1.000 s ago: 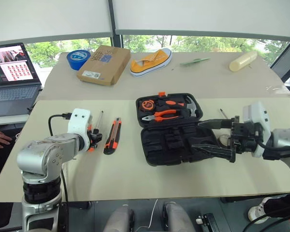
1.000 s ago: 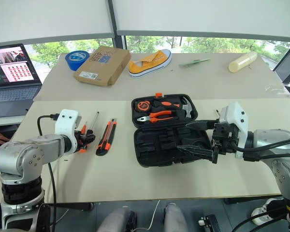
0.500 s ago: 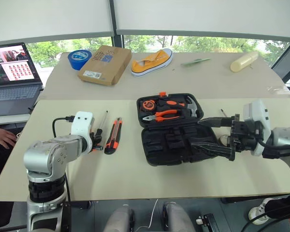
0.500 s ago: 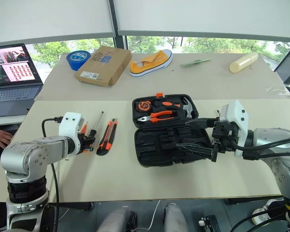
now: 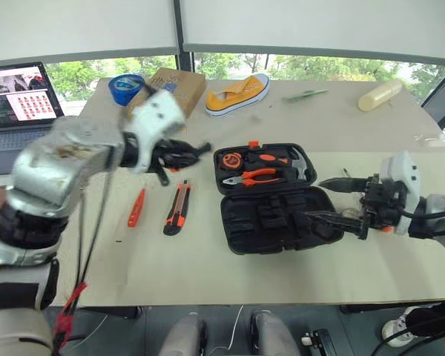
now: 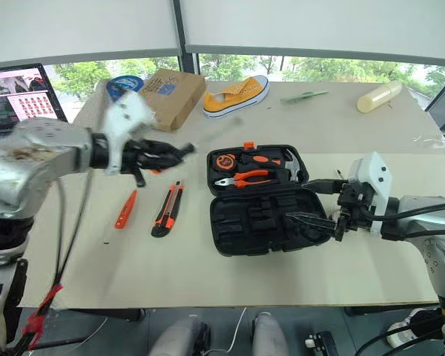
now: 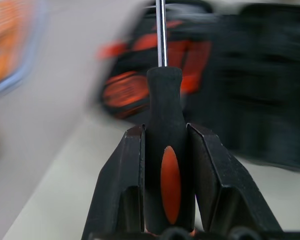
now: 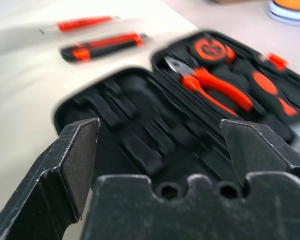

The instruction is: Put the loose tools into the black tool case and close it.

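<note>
Screwdriver [image 7: 164, 150] sits pinched in your left gripper [image 7: 165, 170], long shaft leading; misaim and it jabs the black tool case [image 5: 274, 216]. Your right gripper [image 5: 334, 200] gapes wide, empty, beside it.

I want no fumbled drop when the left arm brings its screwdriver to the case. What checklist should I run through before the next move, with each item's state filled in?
1. Screwdriver clamped between the left gripper's fingers, shaft pointing forward: ok.
2. Black tool case open, its empty slots facing up: ok.
3. Right gripper open and holding nothing: ok.
4. Way into the case free: not ok, the right gripper's fingers hang over the case's right edge.
5. Which slot fits this screwdriver: cannot tell.
6. Other loose tools out of the way: ok, the utility knife and a second screwdriver lie on the table, left of the case.
</note>
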Available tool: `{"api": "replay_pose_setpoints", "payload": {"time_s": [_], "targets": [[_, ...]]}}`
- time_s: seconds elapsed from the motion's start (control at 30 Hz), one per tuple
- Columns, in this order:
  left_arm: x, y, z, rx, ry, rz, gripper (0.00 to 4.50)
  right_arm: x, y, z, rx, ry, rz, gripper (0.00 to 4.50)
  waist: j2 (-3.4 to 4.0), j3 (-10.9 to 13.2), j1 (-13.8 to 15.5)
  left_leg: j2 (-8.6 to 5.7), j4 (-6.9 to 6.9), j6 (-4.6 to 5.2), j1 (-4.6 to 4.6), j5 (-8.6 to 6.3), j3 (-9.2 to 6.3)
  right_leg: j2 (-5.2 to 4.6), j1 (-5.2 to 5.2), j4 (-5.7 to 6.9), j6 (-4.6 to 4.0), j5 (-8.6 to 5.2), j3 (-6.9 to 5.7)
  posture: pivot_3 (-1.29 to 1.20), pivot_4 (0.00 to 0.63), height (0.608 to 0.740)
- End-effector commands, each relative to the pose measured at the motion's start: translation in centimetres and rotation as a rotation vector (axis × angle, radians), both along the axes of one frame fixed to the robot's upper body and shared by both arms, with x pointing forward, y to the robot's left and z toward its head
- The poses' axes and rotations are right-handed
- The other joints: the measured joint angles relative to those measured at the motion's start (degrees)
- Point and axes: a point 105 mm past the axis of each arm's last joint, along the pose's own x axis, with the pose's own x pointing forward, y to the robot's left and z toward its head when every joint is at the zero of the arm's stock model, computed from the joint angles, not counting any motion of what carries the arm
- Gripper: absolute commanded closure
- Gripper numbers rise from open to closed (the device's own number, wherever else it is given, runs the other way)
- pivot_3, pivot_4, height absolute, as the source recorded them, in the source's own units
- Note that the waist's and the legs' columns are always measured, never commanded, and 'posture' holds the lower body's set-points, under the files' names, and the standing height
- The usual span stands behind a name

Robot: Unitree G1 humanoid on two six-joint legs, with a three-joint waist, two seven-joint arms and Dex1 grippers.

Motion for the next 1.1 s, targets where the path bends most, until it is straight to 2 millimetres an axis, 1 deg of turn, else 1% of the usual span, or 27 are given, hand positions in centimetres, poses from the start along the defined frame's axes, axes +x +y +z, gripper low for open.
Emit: {"api": "replay_pose_setpoints", "payload": {"time_s": [0.03, 0.1, 0.2, 0.43, 0.5, 0.63, 0.87, 1.0, 1.03, 1.1], "targets": [[0.2, -2.7, -1.5, 0.079, -0.007, -0.165, 3.69, 0.3, -2.0, 0.8, -0.058, -0.069, -0.052, 0.00, 0.00, 0.00, -0.23, 0.03, 0.10, 0.10, -0.11, 0.01, 0.01, 0.07, -0.05, 0.05, 0.00, 0.00, 0.00, 0.00, 0.150, 0.735], [0.9, -3.9, -2.5, 0.102, -0.011, -0.181, 3.69, 0.5, -2.6, 0.7, -0.063, -0.076, -0.078, 0.00, -0.01, 0.01, -0.35, 0.14, 0.39, 0.28, -0.22, -0.08, 0.01, 0.20, -0.09, 0.10, 0.00, 0.00, -0.01, 0.00, 0.150, 0.735], [2.0, -5.5, -3.4, 0.109, -0.004, -0.177, 3.69, 0.5, -2.9, 0.5, -0.064, -0.081, -0.101, 0.00, -0.02, 0.01, -0.52, 0.16, 0.48, 0.43, -0.28, -0.16, 0.05, 0.19, -0.10, 0.10, 0.04, 0.02, 0.05, 0.00, 0.150, 0.735], [3.3, -8.8, -4.3, 0.077, 0.019, -0.132, 3.69, 0.3, -3.0, 0.1, -0.043, -0.099, -0.137, 0.00, -0.02, 0.01, -0.21, 0.18, 0.62, 0.65, -0.31, -0.27, 0.05, 0.19, -0.08, 0.10, 0.12, 0.03, 0.05, 0.00, 0.150, 0.735], [3.4, -9.1, -4.6, 0.086, 0.023, -0.135, 3.69, 0.3, -3.0, 0.2, -0.030, -0.104, -0.148, 0.00, -0.01, 0.01, -0.22, 0.17, 0.72, 0.65, -0.36, -0.28, 0.05, 0.17, -0.09, 0.10, 0.17, 0.06, 0.06, 0.00, 0.150, 0.735], [4.7, -9.4, -4.8, 0.108, -0.021, -0.086, 3.69, 0.4, -2.9, 0.4, -0.014, -0.114, -0.159, 0.00, -0.01, 0.02, -0.22, 0.17, 0.79, 0.66, -0.39, -0.28, 0.05, 0.17, -0.09, 0.11, 0.19, 0.07, 0.06, 0.00, 0.150, 0.735], [4.5, -9.7, -4.9, 0.127, -0.028, -0.133, 3.69, 0.5, -2.8, 0.9, 0.021, -0.132, -0.174, 0.00, -0.01, 0.01, -0.20, 0.17, 0.81, 0.67, -0.39, -0.29, 0.05, 0.17, -0.08, 0.11, 0.21, 0.08, 0.07, 0.00, 0.150, 0.735], [4.4, -9.3, -5.3, 0.154, -0.022, -0.143, 3.69, 0.4, -2.8, 0.9, 0.029, -0.133, -0.182, 0.00, -0.01, 0.01, -0.20, 0.16, 0.83, 0.68, -0.40, -0.29, 0.05, 0.17, -0.09, 0.12, 0.23, 0.09, 0.08, 0.00, 0.150, 0.735], [4.5, -9.2, -5.3, 0.159, -0.025, -0.139, 3.19, 0.4, -2.8, 0.9, 0.029, -0.133, -0.182, 0.00, -0.01, 0.01, -0.20, 0.16, 0.83, 0.68, -0.40, -0.29, 0.05, 0.17, -0.09, 0.12, 0.23, 0.09, 0.08, 0.00, 0.150, 0.735], [4.6, -9.1, -5.2, 0.161, -0.032, -0.134, 2.61, 0.3, -2.7, 0.8, 0.031, -0.133, -0.182, 0.00, -0.01, 0.01, -0.19, 0.16, 0.83, 0.68, -0.40, -0.29, 0.05, 0.17, -0.08, 0.12, 0.23, 0.09, 0.08, 0.00, 0.150, 0.735]]}}
